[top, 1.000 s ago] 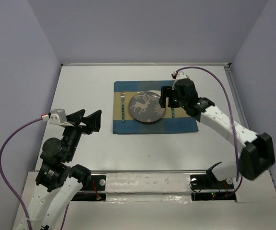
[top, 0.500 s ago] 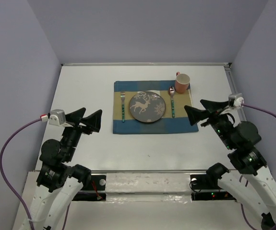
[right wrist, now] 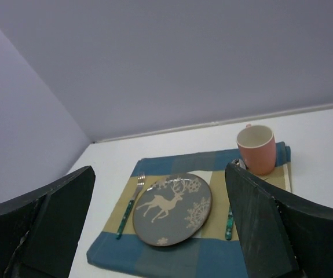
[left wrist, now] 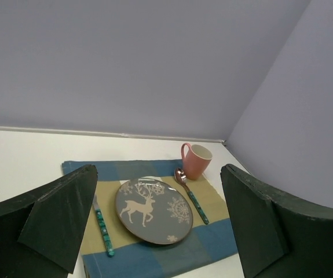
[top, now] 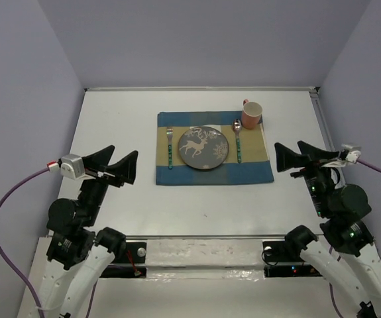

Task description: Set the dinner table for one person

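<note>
Left tool (top: 122, 156) spread wide and empty, above the near left of the white surface (top: 110, 119), right tool (top: 293, 154) likewise spread and empty at near right, checked placemat (top: 256, 173) farther back at the surface's middle, on it a deer plate (top: 204, 147), fork (top: 169, 149) left, spoon (top: 238, 142) right, pink mug (top: 251, 114) at its far right corner.

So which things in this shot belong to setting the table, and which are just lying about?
Part of the job:
- dinner table
- placemat
- plate, mid-placemat
- fork, left of the plate
- spoon, right of the plate
- mug, at the placemat's far right corner

Not part of it:
- purple cables running from the arms' wrists
</note>
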